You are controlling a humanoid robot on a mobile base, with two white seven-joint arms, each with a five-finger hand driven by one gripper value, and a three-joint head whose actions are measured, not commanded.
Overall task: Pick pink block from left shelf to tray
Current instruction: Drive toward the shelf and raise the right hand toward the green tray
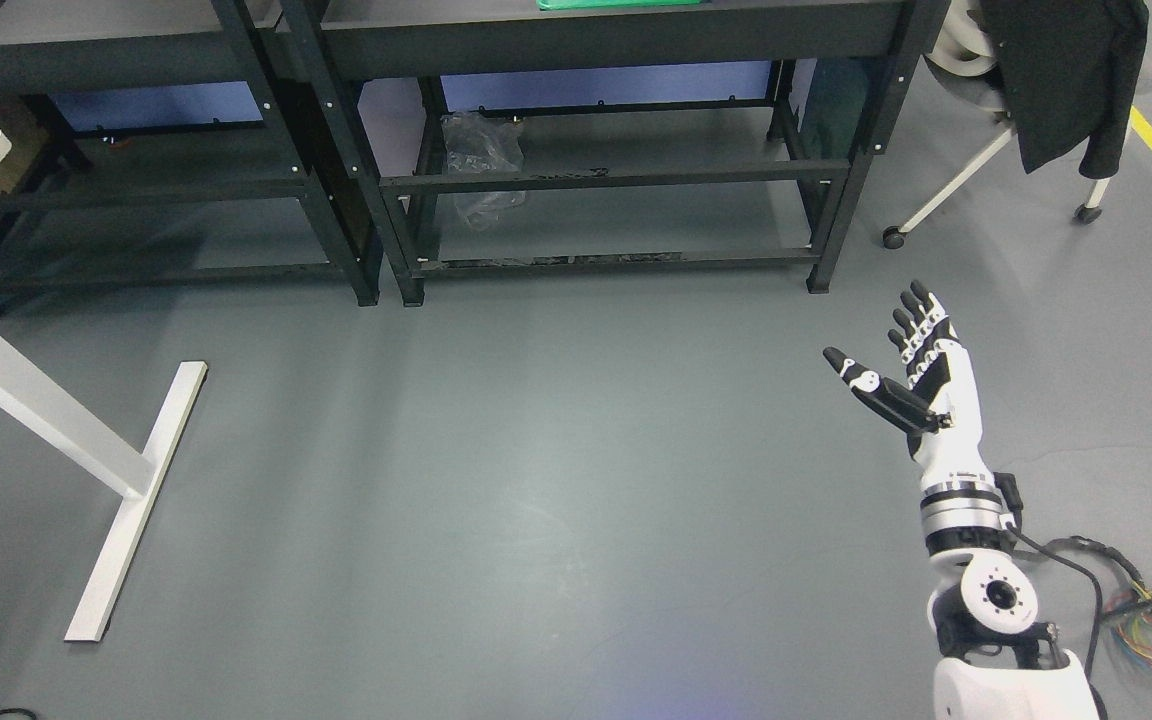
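1. the pink block does not show anywhere in the head view — presumably it sits on a shelf level above the top edge, so the camera needs to rise before any reach.
2. the green tray (622, 3) peeks in as a sliver atop the right shelf unit (616, 45); the left shelf unit (106, 60) stands just beside it.
3. the right hand (911, 375) hangs over bare floor well short of the shelves, fingers spread, thumb out, holding nothing — a pose that looks ready to approach.
4. the left arm is out of sight.

A black jacket (1071, 70) hangs on a chair (976, 150), right of the plastic bag (481, 160).
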